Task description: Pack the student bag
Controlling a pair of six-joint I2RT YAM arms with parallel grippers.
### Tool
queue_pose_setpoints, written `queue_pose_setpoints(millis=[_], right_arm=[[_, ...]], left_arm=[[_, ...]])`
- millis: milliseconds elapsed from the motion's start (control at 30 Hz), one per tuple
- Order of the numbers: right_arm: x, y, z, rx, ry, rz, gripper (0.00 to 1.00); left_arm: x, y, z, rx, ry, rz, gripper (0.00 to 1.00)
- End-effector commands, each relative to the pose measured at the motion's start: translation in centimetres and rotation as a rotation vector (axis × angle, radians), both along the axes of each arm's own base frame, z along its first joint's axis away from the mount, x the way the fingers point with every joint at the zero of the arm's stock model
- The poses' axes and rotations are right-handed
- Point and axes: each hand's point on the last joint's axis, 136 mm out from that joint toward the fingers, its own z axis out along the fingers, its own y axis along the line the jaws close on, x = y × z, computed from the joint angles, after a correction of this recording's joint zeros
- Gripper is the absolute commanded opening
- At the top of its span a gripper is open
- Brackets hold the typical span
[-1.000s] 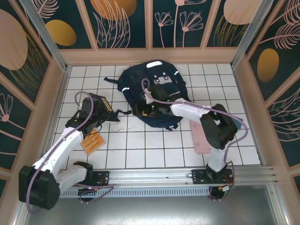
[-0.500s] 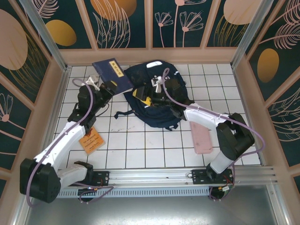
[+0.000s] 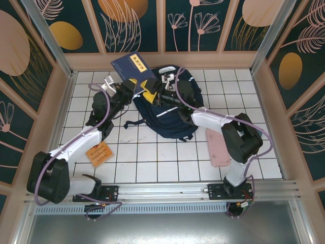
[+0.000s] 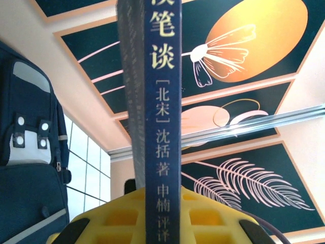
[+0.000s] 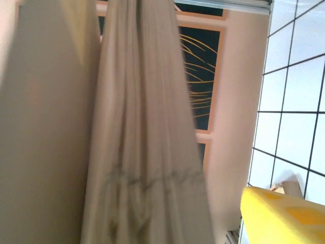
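The left pincer (image 4: 162,219) is clamped on a navy book (image 4: 161,101). The wrist view shows its spine upright between yellow fingers, with the bag (image 4: 25,152) at the left. From above, the left arm stretches far forward and holds the book tilted above the bag's far left edge. The right pincer (image 3: 155,95) is beside it over the bag, its arm bent and reaching left. Whether it is open I cannot tell: its own camera gives one yellow finger (image 5: 284,218) and blurred beige folds. A pink case (image 3: 219,147) and an orange booklet (image 3: 99,152) lie on the worktop (image 3: 152,157).
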Motion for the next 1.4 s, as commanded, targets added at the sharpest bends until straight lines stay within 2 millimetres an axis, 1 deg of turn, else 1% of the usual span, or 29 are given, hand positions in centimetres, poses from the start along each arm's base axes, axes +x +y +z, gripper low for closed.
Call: queue_pose_setpoints(millis=[0,33,100,133,200,267,300,333,400,467,500,533,600,633,667,700,767,833,867,900,1000,1067,1100,1133,1200,1300,1367], right_arm=[[1.2,-1.1,4.0,0.130,-0.046,-0.070,0.67],[1.3,-1.2,4.1,0.133,-0.043,-0.077,0.62],[1.4,-1.4,4.2,0.136,-0.041,-0.082,0.57],[1.5,-1.5,4.2,0.139,-0.038,-0.088,0.49],[1.5,-1.8,4.0,0.146,-0.039,-0.103,0.38],[1.6,-2.4,3.8,0.145,-0.043,-0.123,0.26],[1.6,-2.7,3.5,0.137,-0.036,-0.136,0.22],[1.7,-3.0,3.3,0.127,-0.042,-0.147,0.18],[1.7,-3.6,2.9,0.078,-0.071,-0.166,0.15],[2.2,-4.4,2.1,-0.026,-0.101,-0.196,0.12],[2.5,-5.0,1.6,-0.086,-0.118,-0.224,0.12],[2.9,-6.0,1.4,-0.144,-0.139,-0.256,0.11],[3.3,-7.9,0.9,-0.249,-0.177,-0.301,0.11],[3.0,-8.4,0.4,-0.306,-0.190,-0.308,0.11],[3.9,-10.5,0.0,-0.354,-0.190,-0.353,0.11],[4.0,-11.9,-0.4,-0.402,-0.192,-0.375,0.11],[4.3,-14.8,-1.6,-0.484,-0.172,-0.422,0.11],[4.3,-17.9,-2.3,-0.552,-0.152,-0.470,0.11],[4.2,-19.1,-2.8,-0.575,-0.140,-0.487,0.11],[4.0,-20.5,-3.1,-0.596,-0.128,-0.505,0.11],[3.4,-24.2,-4.0,-0.638,-0.077,-0.560,0.11],[2.9,-26.4,-4.5,-0.653,-0.044,-0.598,0.11],[2.7,-27.6,-4.8,-0.657,-0.025,-0.622,0.11],[2.4,-28.6,-5.1,-0.659,-0.011,-0.638,0.11],[1.8,-29.9,-5.6,-0.654,0.015,-0.656,0.11],[1.0,-31.2,-6.5,-0.650,0.050,-0.669,0.11],[0.6,-32.0,-7.2,-0.653,0.075,-0.681,0.11]], left_arm=[[-0.6,-0.5,2.3,-0.092,-0.071,-0.032,0.00],[-0.6,-0.6,2.3,-0.091,-0.072,-0.034,0.00],[-0.5,-0.7,2.1,-0.091,-0.066,-0.035,0.00],[-0.5,-0.9,2.1,-0.091,-0.066,-0.041,0.00],[-0.6,-1.2,2.0,-0.094,-0.059,-0.059,0.01],[-0.9,-1.5,1.8,-0.089,-0.053,-0.074,0.06],[-1.0,-1.5,1.5,-0.079,-0.041,-0.076,0.12],[-1.0,-1.5,1.1,-0.062,-0.024,-0.075,0.21],[-1.0,-1.3,-0.3,-0.003,0.026,-0.059,0.40],[-1.0,-1.1,-1.6,0.082,0.063,-0.045,0.59],[-1.1,-1.1,-2.3,0.143,0.081,-0.046,0.65],[-1.2,-1.2,-3.1,0.207,0.096,-0.052,0.69],[-1.5,-1.4,-4.8,0.325,0.126,-0.058,0.74],[-1.7,-1.6,-5.5,0.381,0.135,-0.063,0.77],[-1.9,-1.9,-6.1,0.427,0.137,-0.074,0.77],[-2.1,-2.2,-6.6,0.476,0.143,-0.086,0.78],[-2.5,-3.7,-7.5,0.588,0.120,-0.140,0.81],[-2.8,-5.6,-8.3,0.704,0.107,-0.200,0.84],[-2.9,-6.4,-8.7,0.751,0.103,-0.220,0.84],[-2.9,-7.3,-9.6,0.806,0.112,-0.241,0.85],[-3.1,-10.6,-11.7,0.948,0.107,-0.322,0.84],[-3.4,-13.3,-13.0,1.049,0.087,-0.400,0.79],[-3.4,-14.3,-14.5,1.117,0.111,-0.432,0.77],[-3.2,-15.2,-15.7,1.185,0.130,-0.455,0.76],[-3.1,-16.7,-17.1,1.288,0.145,-0.502,0.73],[-2.7,-18.9,-18.4,1.366,0.120,-0.558,0.73],[-2.4,-19.7,-19.1,1.409,0.108,-0.580,0.73]])
